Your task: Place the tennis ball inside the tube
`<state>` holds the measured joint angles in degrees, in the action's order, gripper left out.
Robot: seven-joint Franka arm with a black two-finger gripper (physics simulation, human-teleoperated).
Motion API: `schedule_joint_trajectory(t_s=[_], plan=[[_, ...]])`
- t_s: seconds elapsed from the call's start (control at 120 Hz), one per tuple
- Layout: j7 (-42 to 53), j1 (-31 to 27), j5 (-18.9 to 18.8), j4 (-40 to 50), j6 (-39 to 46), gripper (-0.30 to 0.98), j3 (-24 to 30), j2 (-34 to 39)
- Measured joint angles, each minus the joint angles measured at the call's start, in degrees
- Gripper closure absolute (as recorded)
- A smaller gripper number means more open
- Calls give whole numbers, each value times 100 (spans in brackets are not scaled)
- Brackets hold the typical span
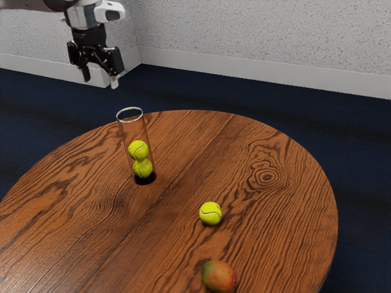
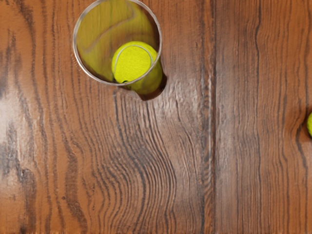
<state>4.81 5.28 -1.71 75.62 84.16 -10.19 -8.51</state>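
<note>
My gripper [image 1: 100,78] hangs in the air up and to the left of the tube in the exterior view, its two fingers apart with nothing between them. The clear tube [image 1: 130,116] stands upright on the table with two tennis balls stacked inside. A loose tennis ball [image 1: 211,213] rests on the wood, apart from the tube. In the wrist view, the tube's round rim [image 2: 75,46] surrounds a view down onto a ball [image 2: 132,63], and part of the loose ball [image 2: 310,125] shows far from the tube.
A red-green mango [image 1: 219,276] lies on the round wooden table [image 1: 275,232], beyond the loose ball from the tube. The table's curved edge borders a dark blue floor, with a pale wall behind.
</note>
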Motion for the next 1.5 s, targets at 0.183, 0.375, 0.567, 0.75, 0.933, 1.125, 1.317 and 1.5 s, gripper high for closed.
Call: schedule_joint_trajectory(t_s=[0.183, 0.375, 0.567, 0.75, 0.933, 1.125, 1.317, 1.5], plan=[[2, -9, 14, -102, -64, 0, 35, -126], [3, 3, 26, -323, 175, 0, 530, -671], [1, 19, 47, -200, 383, 0, 1100, -885], [-16, 135, 71, 488, 946, 0, 1576, -1021], [-26, 348, -24, 631, 1522, 0, 1614, -1593], [-77, 523, 61, 1341, 2160, 0, 1616, -1708], [-211, 661, 155, 2228, 3147, 0, 1626, -1597], [-294, 685, 153, 2603, 3946, 0, 1684, -1641]])
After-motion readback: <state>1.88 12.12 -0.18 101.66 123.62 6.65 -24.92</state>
